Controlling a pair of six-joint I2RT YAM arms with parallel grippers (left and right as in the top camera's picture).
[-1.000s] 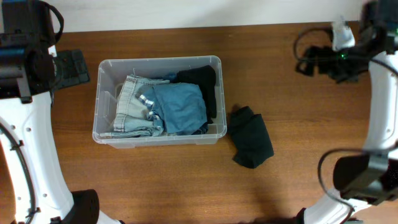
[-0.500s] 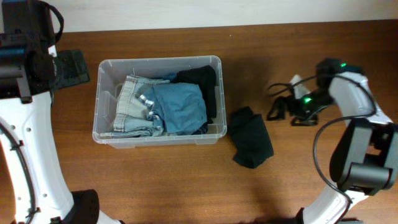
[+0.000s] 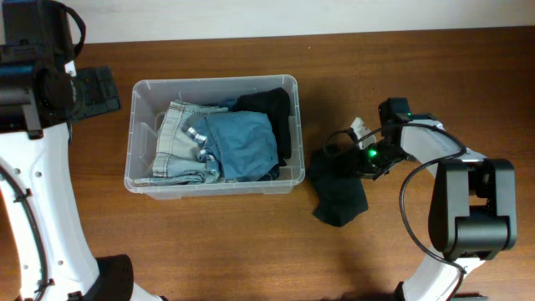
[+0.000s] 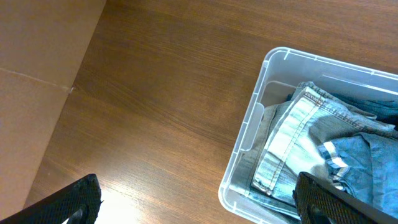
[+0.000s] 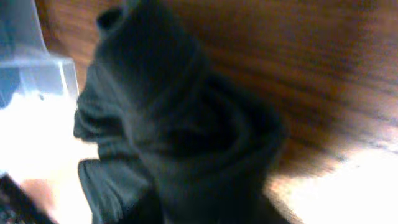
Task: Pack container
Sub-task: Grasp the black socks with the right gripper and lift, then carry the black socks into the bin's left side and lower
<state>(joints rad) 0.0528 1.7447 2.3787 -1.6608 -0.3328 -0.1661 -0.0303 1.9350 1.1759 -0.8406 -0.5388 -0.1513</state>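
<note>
The container (image 3: 213,81) is a clear plastic bin on the wooden table, holding folded jeans (image 3: 180,142), a blue cloth (image 3: 247,144) and a black garment (image 3: 269,104). Its left end shows in the left wrist view as container (image 4: 249,124), and a corner shows in the right wrist view as container (image 5: 37,62). A dark garment (image 3: 338,196) lies crumpled on the table just right of the bin. My right gripper (image 3: 347,159) is down at that garment's upper right edge. The dark garment (image 5: 180,124) fills the blurred right wrist view and hides the fingers. My left gripper (image 4: 199,202) hangs open above the table, left of the bin.
A pale wall edge runs along the table's far side (image 3: 292,17). Bare wooden table (image 3: 251,242) lies in front of the bin and to the right of the garment. A cable loop (image 3: 334,138) hangs by the right wrist.
My right arm swung from the far right corner down and left onto the dark garment, and its view now fills with cloth. The left arm and the bin's contents have not moved.
</note>
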